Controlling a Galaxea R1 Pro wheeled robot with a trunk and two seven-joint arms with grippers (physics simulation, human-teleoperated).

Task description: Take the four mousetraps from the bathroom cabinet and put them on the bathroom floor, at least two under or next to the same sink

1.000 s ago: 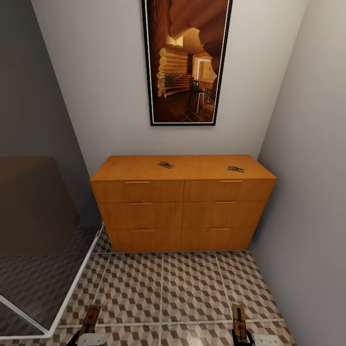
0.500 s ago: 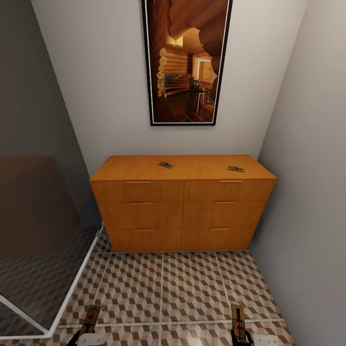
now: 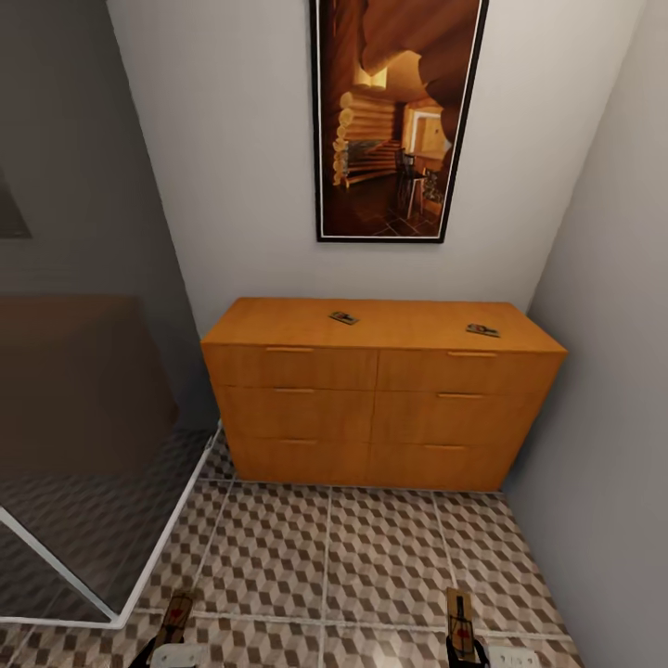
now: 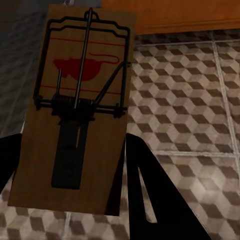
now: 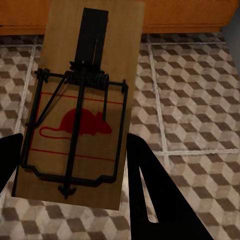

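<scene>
Mousetraps sit clamped one in each claw: one in the left claw (image 4: 70, 165), one in the right claw (image 5: 75, 165), with two more (image 3: 343, 317) (image 3: 481, 330) on the cabinet (image 3: 380, 399) well ahead. Tiled floor (image 3: 371, 557) lies below both claws. Best lower each trap flat onto tiles beside the sink before letting go, I judge.

Soft, even, dim light fills the room, with no visible lamp or glare. The cabinet (image 3: 380, 390) top is the brightest warm surface; its drawer fronts darken toward the bathroom floor (image 3: 371, 557). The left side of the head view lies in grey shade behind a translucent panel (image 3: 83, 482). Renders are slightly soft; walls lean outward at the edges. Wrist views are darker, their fingers (image 4: 155, 200) near-black silhouettes.
</scene>
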